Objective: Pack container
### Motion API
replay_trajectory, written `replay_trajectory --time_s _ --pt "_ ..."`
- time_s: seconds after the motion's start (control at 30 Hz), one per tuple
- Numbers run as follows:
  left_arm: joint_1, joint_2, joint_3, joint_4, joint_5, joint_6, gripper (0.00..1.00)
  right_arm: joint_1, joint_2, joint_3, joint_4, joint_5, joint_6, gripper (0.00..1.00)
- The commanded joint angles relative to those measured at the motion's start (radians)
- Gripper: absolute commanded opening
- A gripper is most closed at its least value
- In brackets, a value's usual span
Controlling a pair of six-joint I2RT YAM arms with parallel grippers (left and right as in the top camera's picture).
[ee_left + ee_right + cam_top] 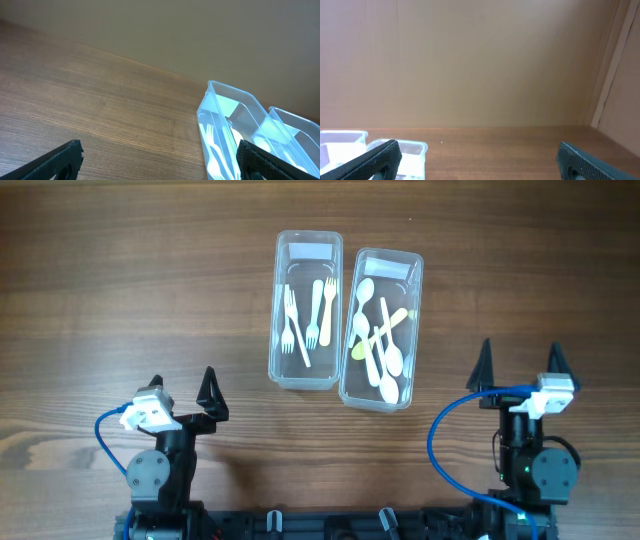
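The overhead camera looks straight down on the surface (100,300). Both wrist cameras sit low, facing forward toward the wall (470,60); all three share the two containers (310,252).

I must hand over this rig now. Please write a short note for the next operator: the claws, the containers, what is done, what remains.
Left claw: open, empty, at the near side of the table.
Right claw: the same.
Two clear containers stand side by side mid-table: the fork container holds the forks, the spoon container holds the spoons.
Done: all cutlery in view is inside, sorted by kind.
Left: probably nothing to pack; no lids are in view.
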Motion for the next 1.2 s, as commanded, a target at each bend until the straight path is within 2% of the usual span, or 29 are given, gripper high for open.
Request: replay_trajectory --time_s 0.0,0.1,0.4,0.57,1.17 --pt "0.006 -0.01 -0.01 0.003 -0.005 0.024 1.0 0.006 -0.029 -0.039 0.008 -0.017 -0.011 1.0" --pt "0.006 -0.01 -0.01 0.003 -0.005 0.024 1.0 0.006 -0.044 -0.081 -0.003 -0.016 0.015 1.0" --pt "0.006 -0.01 -0.01 0.003 -0.005 0.024 1.0 0.006 -0.231 -0.079 -0.256 -0.02 0.04 1.0" --pt "0.006 -0.01 -0.01 0.003 -0.005 0.024 1.0 0.006 -0.229 -0.079 -0.313 -0.023 0.037 1.0" --pt "0.006 -0.01 -0.01 0.003 -0.005 0.024 1.0 0.006 -0.229 -0.079 -0.313 -0.027 0.006 1.0"
